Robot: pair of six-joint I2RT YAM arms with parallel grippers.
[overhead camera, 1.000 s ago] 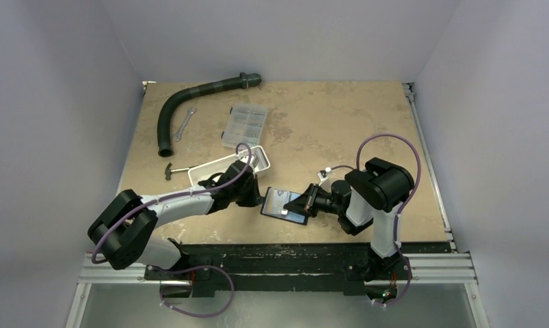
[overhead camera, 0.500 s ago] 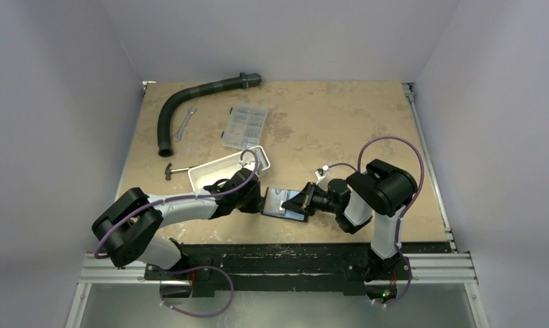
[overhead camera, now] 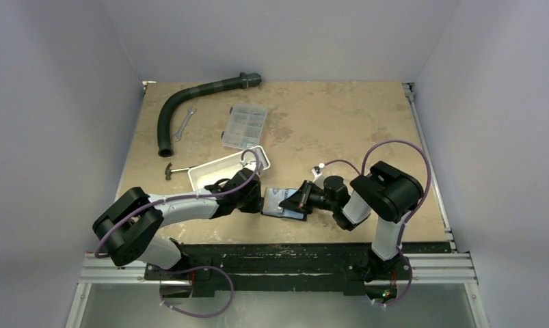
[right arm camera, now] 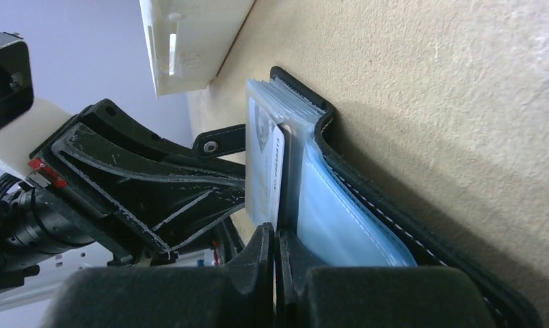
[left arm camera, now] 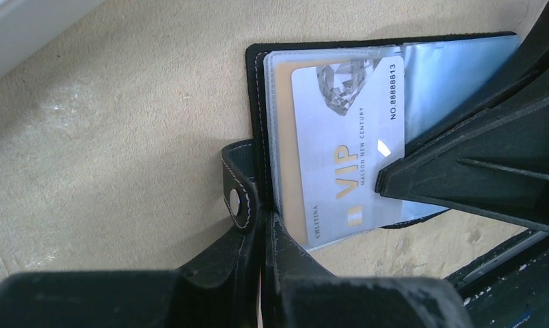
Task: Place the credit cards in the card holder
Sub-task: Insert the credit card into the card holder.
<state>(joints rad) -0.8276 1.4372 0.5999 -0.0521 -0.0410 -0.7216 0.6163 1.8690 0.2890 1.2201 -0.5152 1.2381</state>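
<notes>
1. Near the front edge of the table (overhead camera: 340,130), between the two arm bases, the black card holder (overhead camera: 279,199) is lying open, and both arms are reaching in from either side over it.
2. Left gripper (left arm camera: 261,229) is pinching the holder's snap strap (left arm camera: 236,195) at the outer edge, jaws closed tight on it and anchoring the case.
3. Right gripper (right arm camera: 275,239) is clamping narrow on the silver VIP card (left arm camera: 346,143) at its free long edge, with the fingers lying crosswise to the card's length.
4. That card is lying parallel to the spine over the clear sleeves (left arm camera: 277,102). Neither short end is sticking out past the sleeves. Whether it is inside a sleeve cannot be told.
5. An orange-yellow card (left arm camera: 288,150) is showing as a strip in the sleeve along the outer edge.
6. Seating the silver card is likely going to mean sliding it across its width, toward the left gripper and along the way the right fingers point. That makes it the right arm's job.
</notes>
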